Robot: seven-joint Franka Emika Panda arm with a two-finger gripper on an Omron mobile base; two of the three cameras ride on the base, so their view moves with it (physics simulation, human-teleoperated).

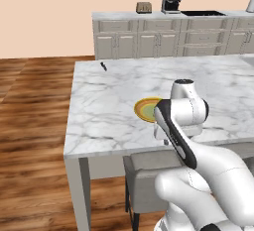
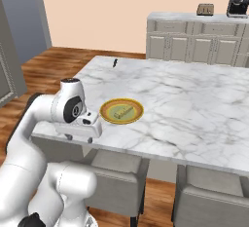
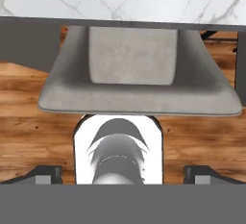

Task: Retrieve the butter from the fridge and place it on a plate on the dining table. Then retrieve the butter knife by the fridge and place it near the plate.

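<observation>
Fingers (image 3: 48,174) standing wide apart, gripping nothing, pointing down over a grey chair (image 3: 139,81), butter (image 2: 124,112) lying on the plate (image 2: 121,110), butter knife (image 2: 115,63) resting near the surface's (image 2: 194,104) far edge.

Light was bright and even; the counter (image 1: 109,111) cast only a soft shadow beneath its edge, rendered textures looked slightly soft, without glare

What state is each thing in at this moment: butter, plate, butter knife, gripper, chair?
butter: lying on the plate, not held.
plate: flat on the dining table, near its front edge.
butter knife: lying on the table's far corner, well apart from the plate.
gripper: open, empty, pointing down over the table's near edge.
chair: tucked under the table.
</observation>
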